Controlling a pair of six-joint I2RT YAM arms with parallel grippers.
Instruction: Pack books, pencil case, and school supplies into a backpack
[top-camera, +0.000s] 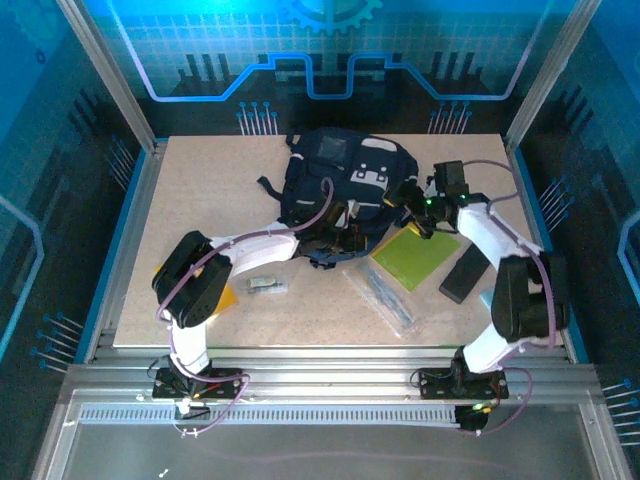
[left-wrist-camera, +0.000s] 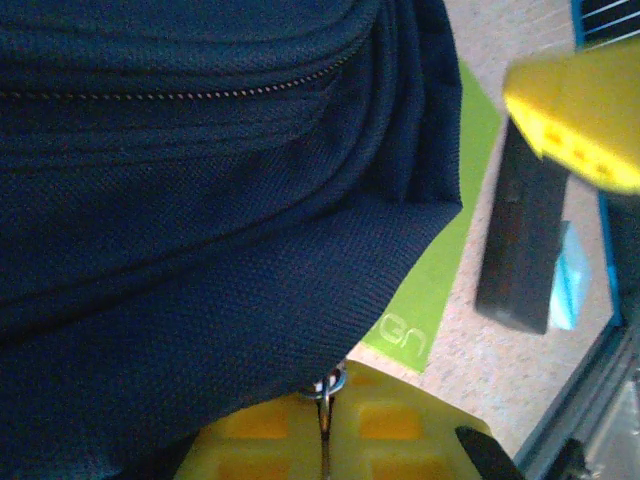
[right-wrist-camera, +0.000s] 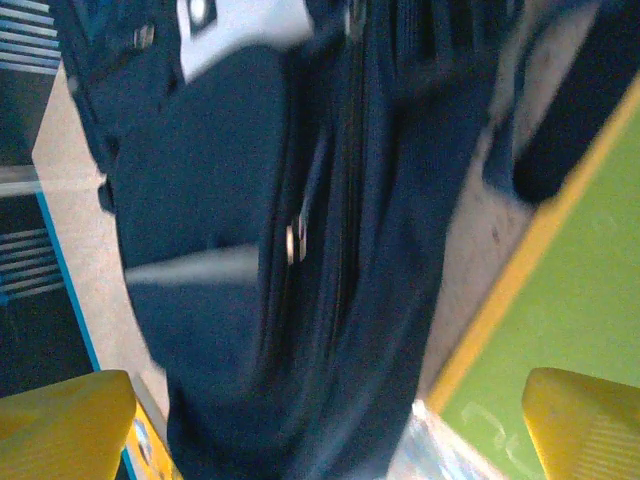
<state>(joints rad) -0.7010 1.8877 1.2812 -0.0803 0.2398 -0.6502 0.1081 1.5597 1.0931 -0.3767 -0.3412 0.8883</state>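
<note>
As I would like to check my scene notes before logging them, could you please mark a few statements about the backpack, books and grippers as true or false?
1. The right gripper is open. True.
2. The pencil case is inside the backpack. False: it lies on the table, beside the yellow-green book.
3. The left gripper is shut on the backpack. True.
4. The yellow-green book stands upright. False: it lies flat.
</note>
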